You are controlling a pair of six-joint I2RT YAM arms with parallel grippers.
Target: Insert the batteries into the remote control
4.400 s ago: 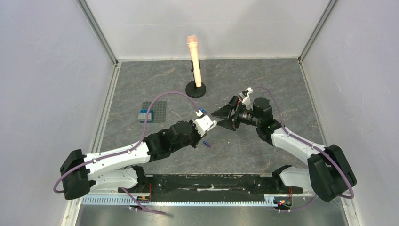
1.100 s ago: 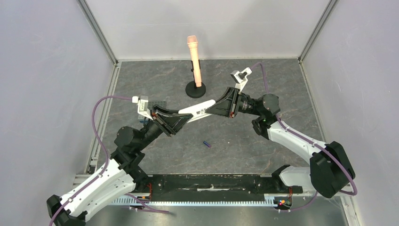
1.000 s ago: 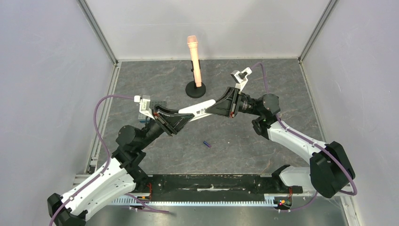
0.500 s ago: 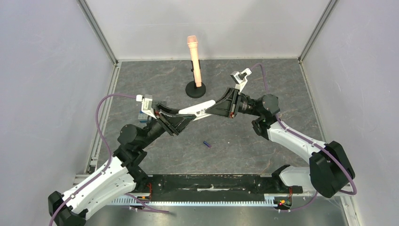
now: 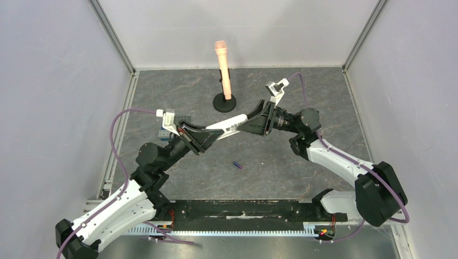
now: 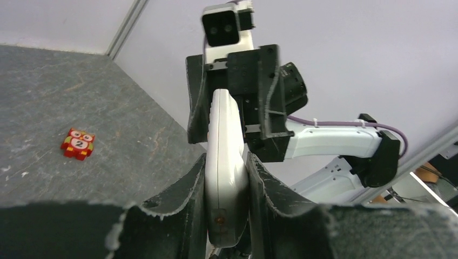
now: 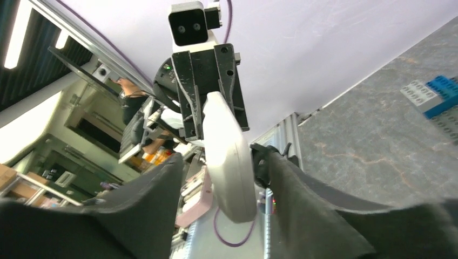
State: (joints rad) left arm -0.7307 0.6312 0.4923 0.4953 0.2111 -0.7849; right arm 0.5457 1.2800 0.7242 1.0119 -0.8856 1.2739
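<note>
I log the remote control (image 5: 230,126) as a slim white handset held off the table (image 5: 302,97), seen edge-on from both wrists. One end is pinched in the left gripper (image 5: 213,135); the other sits between the right gripper (image 5: 244,125) fingers. I see one battery (image 5: 236,165), tiny and blue, lying flat on the table, apart from the remote.
</note>
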